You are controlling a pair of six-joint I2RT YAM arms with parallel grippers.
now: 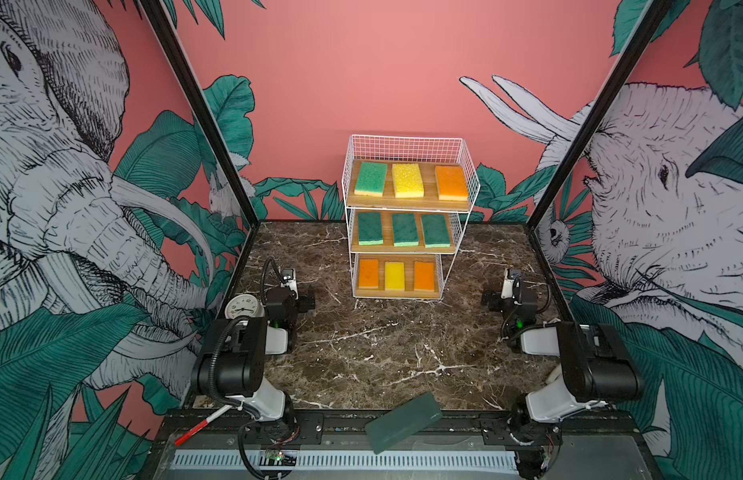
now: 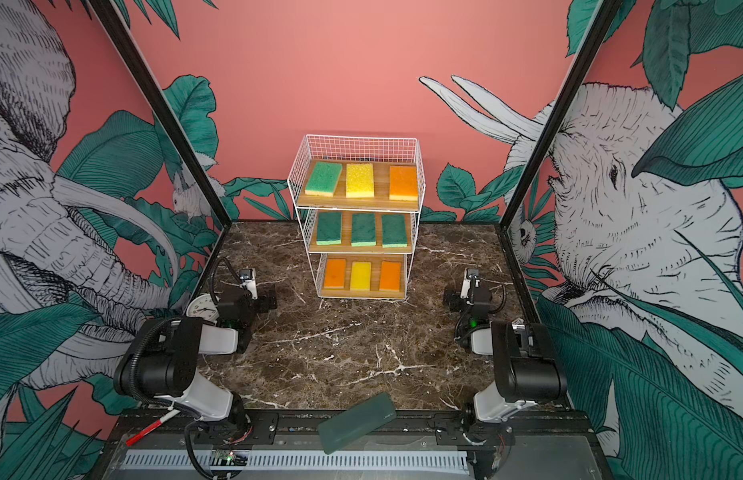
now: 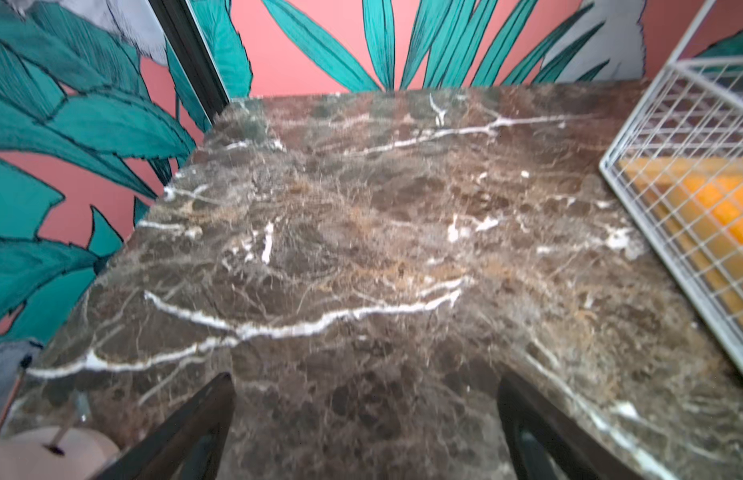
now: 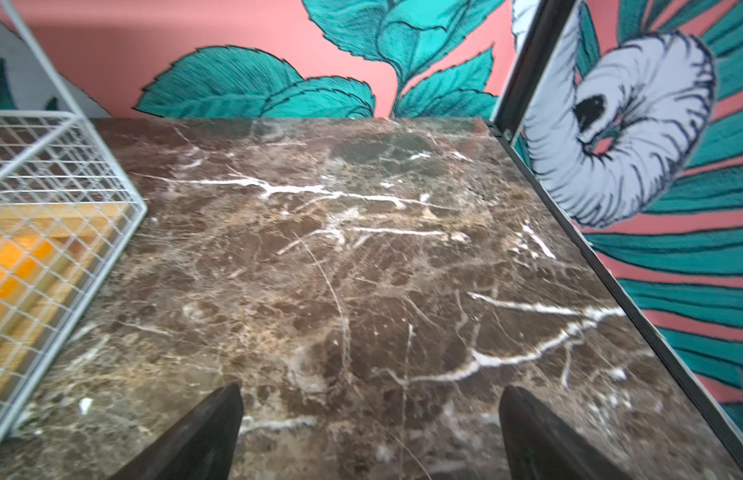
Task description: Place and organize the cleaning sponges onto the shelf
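Shelf: the shelf [image 1: 407, 146], beyond both claws, held nine cleaning sponges [image 1: 405, 229], three per board.
Claws: left claw [image 3: 367, 399] and right claw [image 4: 372, 399] gaped wide, empty.
Remaining: seemingly nothing.

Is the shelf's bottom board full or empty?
Full: left orange sponge, yellow sponge and right orange sponge lie side by side across the bottom board.
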